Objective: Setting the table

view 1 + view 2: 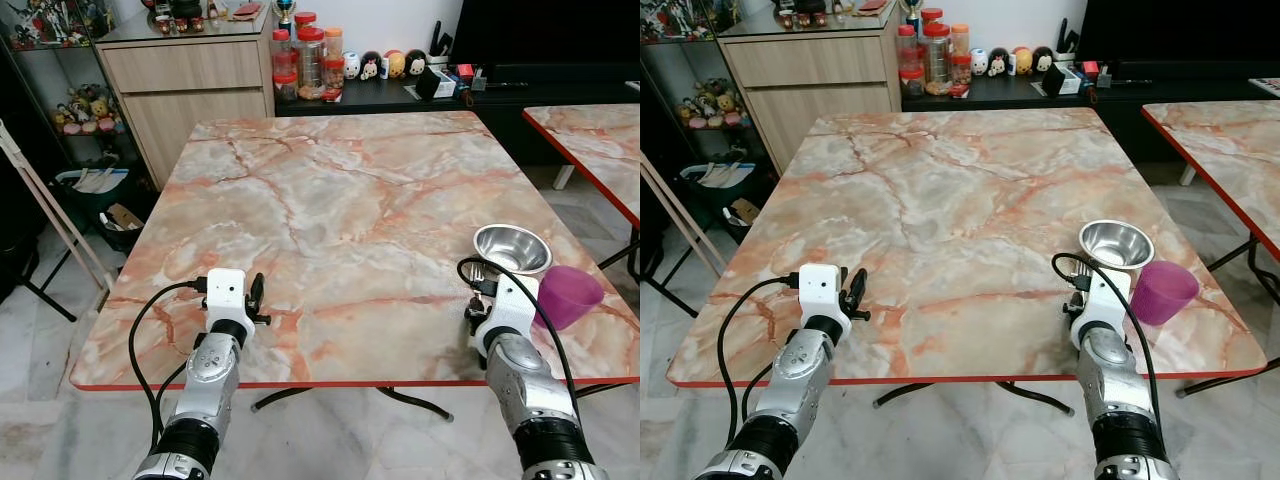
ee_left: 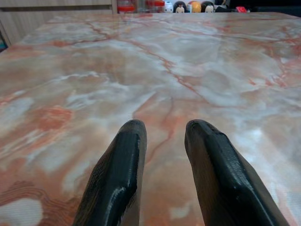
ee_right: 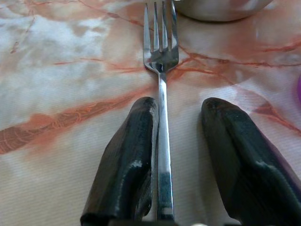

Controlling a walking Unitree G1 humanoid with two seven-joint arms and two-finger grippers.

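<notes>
Right gripper, jaws parted, straddles the fork.

Red-lidded jars and small figurines line the dark shelf beside a wooden cabinet.

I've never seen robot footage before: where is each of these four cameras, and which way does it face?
Left eye view: on the head, facing down at the marble table; both silver arms show.
Right eye view: beside it, same scene, including the steel bowl and purple cup.
Left wrist view: along the left gripper, over bare tabletop.
Right wrist view: along the right gripper, a fork between its fingers; the bowl is shared.
</notes>
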